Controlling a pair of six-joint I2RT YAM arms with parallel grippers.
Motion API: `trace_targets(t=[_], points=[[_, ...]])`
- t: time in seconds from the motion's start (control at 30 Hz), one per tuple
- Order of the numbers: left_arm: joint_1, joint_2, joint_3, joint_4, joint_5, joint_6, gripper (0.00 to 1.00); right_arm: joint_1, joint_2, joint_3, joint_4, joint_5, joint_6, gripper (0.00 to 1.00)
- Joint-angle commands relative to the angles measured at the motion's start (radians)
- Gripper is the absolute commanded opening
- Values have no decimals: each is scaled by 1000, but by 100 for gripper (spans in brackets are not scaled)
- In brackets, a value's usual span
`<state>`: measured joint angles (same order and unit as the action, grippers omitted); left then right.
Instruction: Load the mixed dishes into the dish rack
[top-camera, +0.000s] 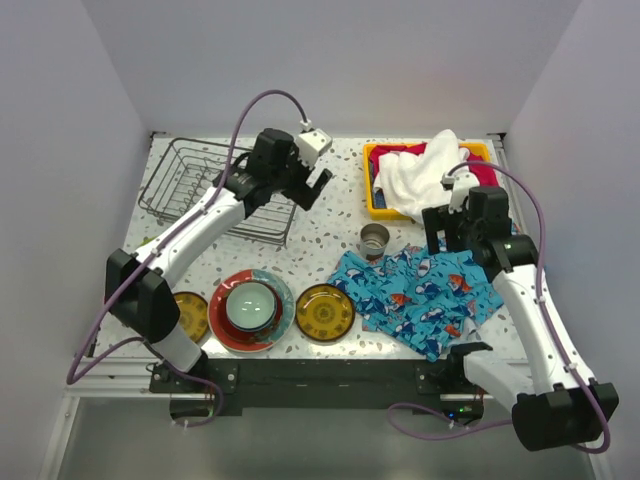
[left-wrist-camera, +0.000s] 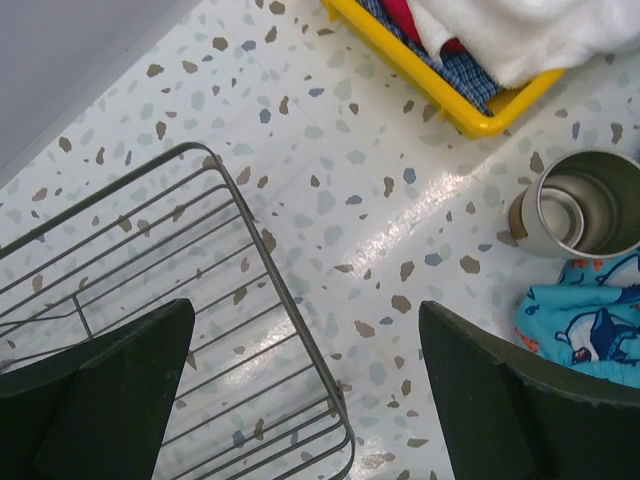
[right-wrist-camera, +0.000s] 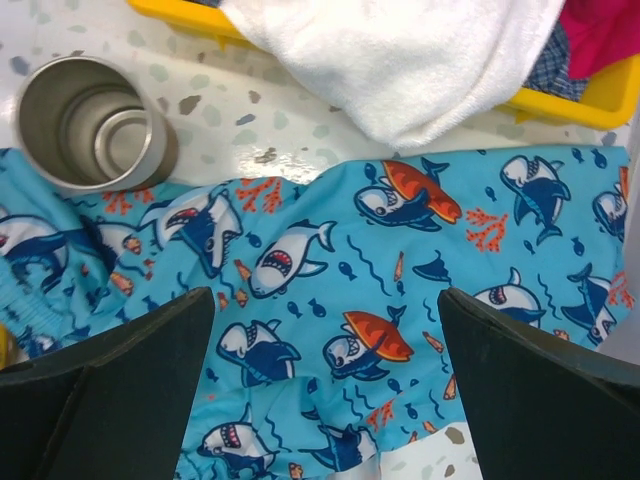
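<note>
The dish rack (top-camera: 262, 225), dark wire, stands at the back left; its corner shows in the left wrist view (left-wrist-camera: 286, 300). My left gripper (top-camera: 318, 185) is open and empty, held above the rack's right corner (left-wrist-camera: 305, 400). A metallic cup (top-camera: 374, 240) stands upright mid-table, also seen in the left wrist view (left-wrist-camera: 580, 205) and the right wrist view (right-wrist-camera: 90, 125). A red teal-rimmed plate (top-camera: 222, 325) at the front holds a pale green bowl (top-camera: 250, 303) nested in another bowl. An amber plate (top-camera: 325, 312) lies to its right; a second one (top-camera: 192, 315) is partly hidden by the left arm. My right gripper (top-camera: 445, 232) is open and empty above the cloth (right-wrist-camera: 325, 390).
A blue fish-print cloth (top-camera: 420, 290) lies at the front right and fills the right wrist view (right-wrist-camera: 330, 270). A yellow bin (top-camera: 372, 195) with a white towel (top-camera: 425, 175) stands at the back right. Grey walls close in on three sides.
</note>
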<state>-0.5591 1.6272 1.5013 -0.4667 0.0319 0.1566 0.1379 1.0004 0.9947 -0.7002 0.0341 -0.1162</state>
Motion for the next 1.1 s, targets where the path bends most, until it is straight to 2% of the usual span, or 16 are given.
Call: trace_targets(t=[0.0,0.1,0.33,0.4,0.43,0.47,0.5,0.53,0.57,0.77,0.9,1.07], points=[[-4,2,131,51,-63,-51,100,2,-25,19,-41,-204,-106,99],[-5,-4,146,49,-66,-37,100,0,-14,28,-51,-342,-175,99],[-2,-58,70,36,-116,21,100,2,75,53,-74,-485,-282,98],[4,-84,28,33,-154,41,100,2,104,61,-149,-598,-368,93],[10,-90,16,30,-194,66,100,5,137,59,-166,-621,-452,87],[14,-104,2,31,-210,78,100,9,156,53,-177,-637,-474,56],[19,-112,-24,33,-222,89,100,11,179,45,-200,-658,-518,33],[31,-119,-38,37,-243,96,100,17,208,44,-215,-668,-542,6],[40,-127,-52,39,-247,98,100,19,254,44,-228,-672,-557,0],[123,-142,-98,36,-237,96,100,52,348,10,-294,-726,-773,0],[148,-133,-89,37,-233,107,100,111,459,1,-305,-659,-850,0],[151,-127,-75,27,-222,116,100,132,651,62,-309,-513,-844,0]])
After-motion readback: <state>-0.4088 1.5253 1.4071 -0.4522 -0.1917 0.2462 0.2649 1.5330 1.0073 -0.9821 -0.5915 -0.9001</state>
